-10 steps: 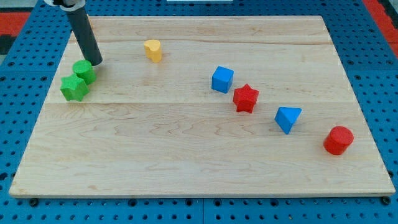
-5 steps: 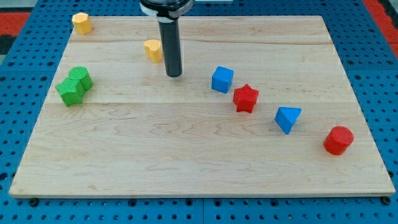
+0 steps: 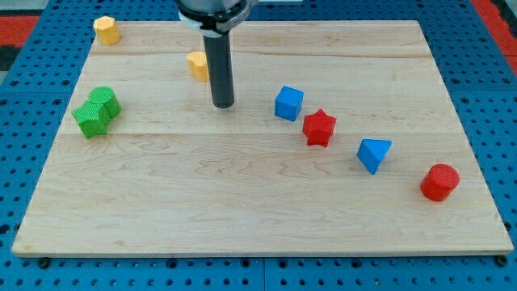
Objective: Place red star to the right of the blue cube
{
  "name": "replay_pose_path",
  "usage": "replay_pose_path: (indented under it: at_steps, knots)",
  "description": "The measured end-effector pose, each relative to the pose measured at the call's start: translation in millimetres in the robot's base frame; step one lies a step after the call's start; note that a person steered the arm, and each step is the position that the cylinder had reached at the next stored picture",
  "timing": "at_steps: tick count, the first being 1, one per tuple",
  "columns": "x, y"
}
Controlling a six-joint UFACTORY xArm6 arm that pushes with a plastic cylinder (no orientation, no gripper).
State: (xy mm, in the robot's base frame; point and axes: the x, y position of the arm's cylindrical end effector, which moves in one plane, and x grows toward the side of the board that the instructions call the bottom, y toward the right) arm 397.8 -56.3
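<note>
The red star [image 3: 319, 127] lies near the board's middle, just right of and below the blue cube [image 3: 288, 103], almost touching it. My tip [image 3: 224, 104] rests on the board to the left of the blue cube, about a cube's width and a half away, and just right of and below a yellow block [image 3: 196, 65] that the rod partly hides.
A blue triangular block [image 3: 373, 154] and a red cylinder [image 3: 439, 182] lie to the lower right of the star. Two green blocks [image 3: 97, 111] sit together at the left. Another yellow block [image 3: 106, 29] sits at the board's top left corner.
My tip swept from beside the green blocks at the left to the middle of the board, then slipped slightly down. The green blocks shifted a little to the left and the corner yellow block became visible.
</note>
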Motion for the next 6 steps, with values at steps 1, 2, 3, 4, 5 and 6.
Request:
replay_pose_path:
  at_steps: [1,2,3,4,5,6]
  knots:
    - [43,7]
    - [81,76]
    - [48,141]
    - [15,172]
    - [21,237]
    - [16,274]
